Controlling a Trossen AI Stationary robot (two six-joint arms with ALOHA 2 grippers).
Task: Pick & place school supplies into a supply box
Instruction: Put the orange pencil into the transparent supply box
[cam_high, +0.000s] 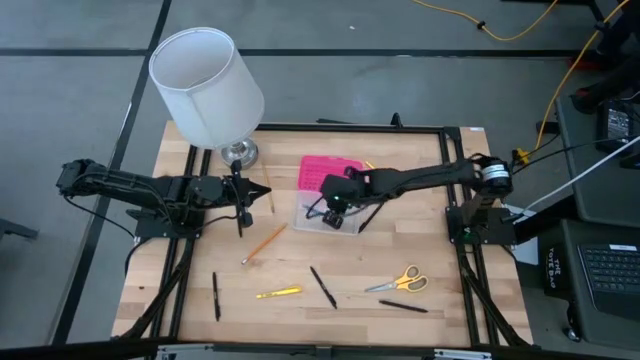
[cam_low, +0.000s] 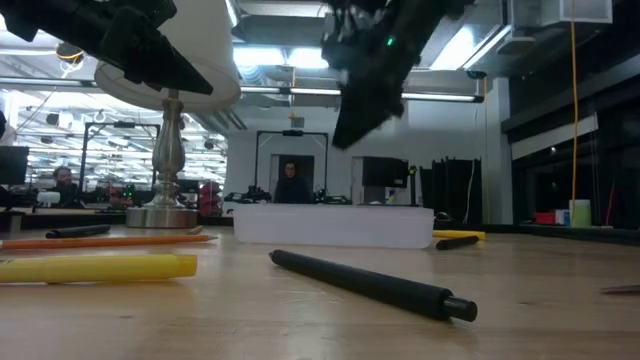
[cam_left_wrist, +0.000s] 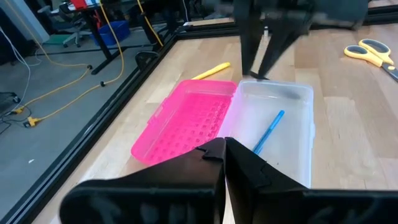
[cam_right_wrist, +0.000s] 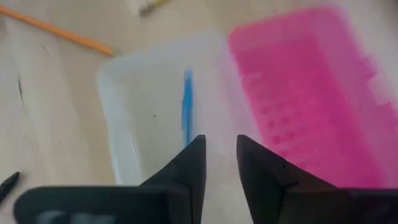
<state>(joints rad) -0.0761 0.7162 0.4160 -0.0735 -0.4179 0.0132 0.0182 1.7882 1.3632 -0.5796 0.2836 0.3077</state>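
- Nearest the low camera lies a black pen (cam_low: 372, 285) on the wooden surface (cam_high: 440, 320), with a yellow marker (cam_low: 95, 267) to its left and an orange pencil (cam_low: 100, 241) just beyond that.
- The pencil case sits mid-surface, its pink lid (cam_high: 330, 171) folded open on the far side and its clear base (cam_high: 318, 213) on the near side. A blue pen (cam_left_wrist: 268, 131) already lies inside the base.
- The right gripper (cam_right_wrist: 219, 163) hovers over the clear base, its fingers (cam_right_wrist: 186, 165) part-way open with a narrow gap and nothing between them. This reads as a drop just made into the case.
- The left gripper (cam_left_wrist: 222, 163) waits to the left of the case beside the lamp (cam_high: 208, 85), fingers closed together and empty.
- Outside the case on the near half of the surface: the orange pencil, the yellow marker, several black pens and the yellow-handled scissors (cam_high: 397, 281) near right.
- The next move, as I judge it, calls for lifting the right arm clear of the case walls, then lowering over one loose item, perhaps the scissors on its own side. Slim pens lying flat need fingers square across the barrel.
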